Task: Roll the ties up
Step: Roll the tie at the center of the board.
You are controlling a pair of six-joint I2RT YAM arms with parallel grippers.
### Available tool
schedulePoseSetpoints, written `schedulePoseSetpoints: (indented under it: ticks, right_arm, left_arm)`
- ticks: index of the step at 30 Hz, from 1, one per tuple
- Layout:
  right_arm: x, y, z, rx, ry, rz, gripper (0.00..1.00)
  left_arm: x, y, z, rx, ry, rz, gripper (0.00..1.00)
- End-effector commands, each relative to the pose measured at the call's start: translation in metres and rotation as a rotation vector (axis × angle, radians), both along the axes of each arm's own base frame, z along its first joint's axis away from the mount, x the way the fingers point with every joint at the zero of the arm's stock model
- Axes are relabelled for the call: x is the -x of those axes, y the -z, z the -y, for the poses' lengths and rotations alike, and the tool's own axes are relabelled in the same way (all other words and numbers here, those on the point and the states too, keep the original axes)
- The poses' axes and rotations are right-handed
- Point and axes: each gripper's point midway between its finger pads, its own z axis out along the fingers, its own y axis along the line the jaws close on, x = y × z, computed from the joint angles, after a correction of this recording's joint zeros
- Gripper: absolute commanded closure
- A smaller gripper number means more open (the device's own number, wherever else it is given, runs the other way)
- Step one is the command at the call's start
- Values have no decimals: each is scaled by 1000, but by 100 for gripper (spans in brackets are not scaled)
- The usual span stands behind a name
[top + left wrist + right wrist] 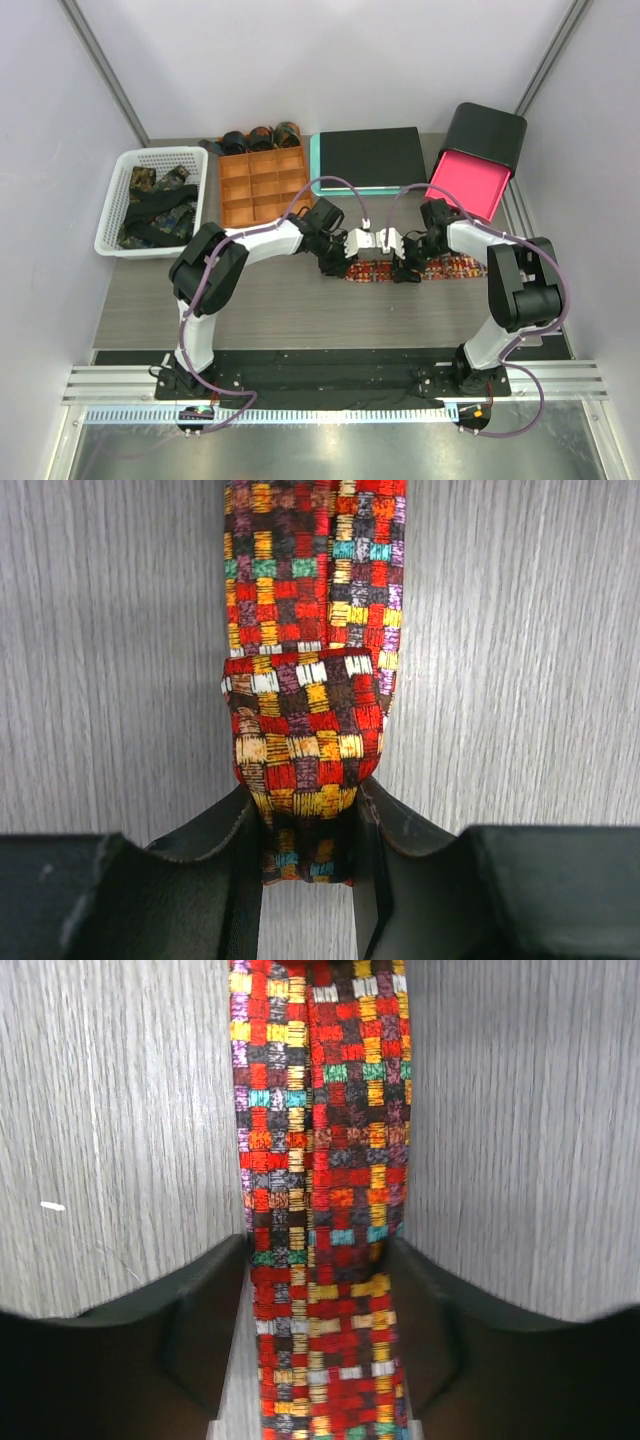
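The red-orange check tie lies flat across the middle of the table. Its left end is folded into a short, thick roll. My left gripper is shut on that rolled end, low over the table. My right gripper is open, with a finger along each edge of the flat tie, which is not bunched; in the top view this gripper is just right of the left one. Dark patterned ties lie loose in a white basket. Three dark rolls sit at the far edge of the orange tray.
The white basket stands at the back left. The orange compartment tray is beside it. A black pad on a teal base lies at the back centre. A black box with a pink-red face stands at the back right.
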Motion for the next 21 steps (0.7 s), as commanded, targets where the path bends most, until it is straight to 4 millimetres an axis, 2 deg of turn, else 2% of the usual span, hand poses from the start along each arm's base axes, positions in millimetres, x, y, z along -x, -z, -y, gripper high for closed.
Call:
schedulePoseSetpoints:
  ticks: [1, 3, 6, 11, 13, 16, 20, 21]
  right_arm:
    - [-1, 5, -1, 39, -111, 48, 44]
    - [-2, 3, -1, 41, -113, 56, 54]
    - [1, 6, 2, 58, -133, 78, 61]
    - [-5, 8, 6, 82, -136, 127, 67]
    - [-6, 10, 6, 92, -137, 129, 67]
    - [-9, 11, 8, 107, -136, 139, 69]
    - [-11, 10, 8, 110, -129, 145, 69]
    - [-11, 8, 8, 106, -124, 146, 69]
  left_arm:
    - [7, 13, -24, -86, -36, -51, 76]
    - [4, 8, -24, -66, -50, -48, 76]
    - [-2, 2, -25, -36, -82, -35, 76]
    - [-7, -13, -27, 39, -81, -3, 76]
    - [-1, -16, -29, 50, -23, 27, 76]
    - [6, -9, -33, 26, 44, 46, 77]
    - [14, 9, -40, -79, 105, 25, 78]
    - [14, 7, -39, -94, 105, 14, 78]
